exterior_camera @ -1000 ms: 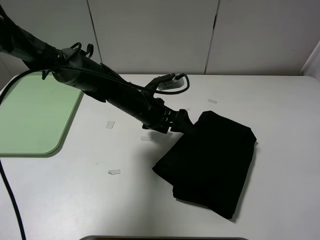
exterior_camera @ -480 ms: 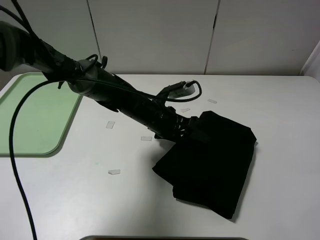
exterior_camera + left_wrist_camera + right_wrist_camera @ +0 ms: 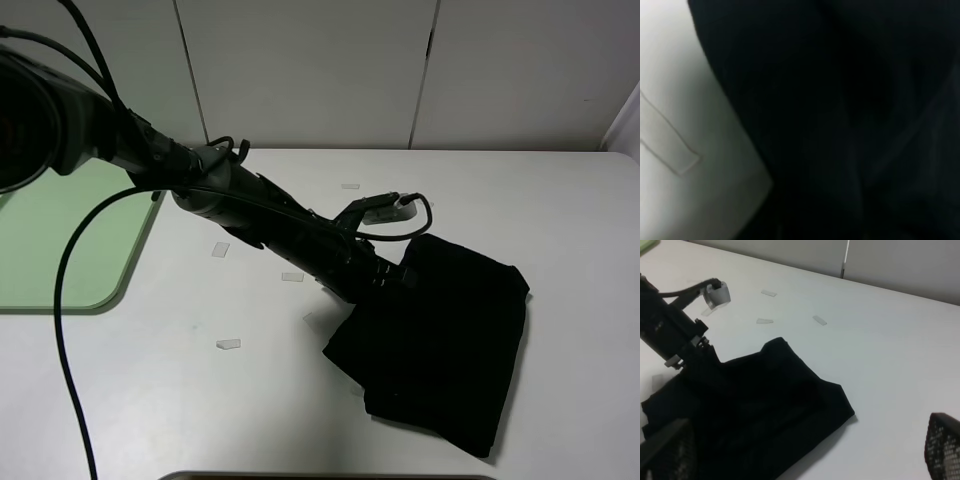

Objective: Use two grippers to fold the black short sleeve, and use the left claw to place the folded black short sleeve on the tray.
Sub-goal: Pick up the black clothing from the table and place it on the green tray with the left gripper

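Note:
The black short sleeve [image 3: 440, 340] lies folded into a compact bundle on the white table at the right. No lettering or label shows. My left gripper [image 3: 398, 275] reaches across the middle and presses into the bundle's back-left edge. Its jaws are buried in the cloth. The left wrist view is filled with black cloth [image 3: 850, 100] beside bare table. In the right wrist view the shirt [image 3: 755, 400] lies below my right gripper [image 3: 805, 435], which hangs above it, open and empty. The left gripper [image 3: 697, 357] shows there at the cloth's edge. The pale green tray [image 3: 60, 250] sits far left.
Several small tape strips lie on the table, such as one [image 3: 221, 249] near the tray, one [image 3: 228, 344] toward the front and one [image 3: 350, 186] at the back. A cable [image 3: 70, 330] hangs from the left arm. White wall panels stand behind the table.
My left arm has stretched further right and lower, its gripper going into the shirt's edge. The folded shirt has slid a little to the right and toward the front.

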Robot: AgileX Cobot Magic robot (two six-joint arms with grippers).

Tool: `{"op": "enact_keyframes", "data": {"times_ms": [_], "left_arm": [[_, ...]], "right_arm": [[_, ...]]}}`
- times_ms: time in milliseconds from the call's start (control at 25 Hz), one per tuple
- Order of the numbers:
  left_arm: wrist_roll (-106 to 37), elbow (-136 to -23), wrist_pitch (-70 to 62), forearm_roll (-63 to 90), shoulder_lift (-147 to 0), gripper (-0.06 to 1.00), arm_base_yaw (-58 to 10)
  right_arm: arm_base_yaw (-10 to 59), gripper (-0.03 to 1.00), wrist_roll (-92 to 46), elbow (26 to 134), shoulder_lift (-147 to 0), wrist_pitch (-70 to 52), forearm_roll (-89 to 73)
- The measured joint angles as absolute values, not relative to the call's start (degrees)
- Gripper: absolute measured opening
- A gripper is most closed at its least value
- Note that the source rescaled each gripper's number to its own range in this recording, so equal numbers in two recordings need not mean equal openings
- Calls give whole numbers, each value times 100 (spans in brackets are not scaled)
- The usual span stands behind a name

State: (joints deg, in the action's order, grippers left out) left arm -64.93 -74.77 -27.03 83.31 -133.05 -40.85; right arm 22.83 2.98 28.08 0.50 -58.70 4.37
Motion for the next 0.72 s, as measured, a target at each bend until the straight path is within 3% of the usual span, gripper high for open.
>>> {"op": "enact_keyframes", "data": {"times_ms": [280, 720], "left_arm": [[-6363, -7506, -2538, 7596, -13214, 15, -3724], [-5282, -7496, -2068, 4934, -12566, 15, -2193]], "right_arm": [[2283, 100, 298, 2808, 50, -5870, 437], [2283, 100, 298, 2808, 50, -5870, 437]]}}
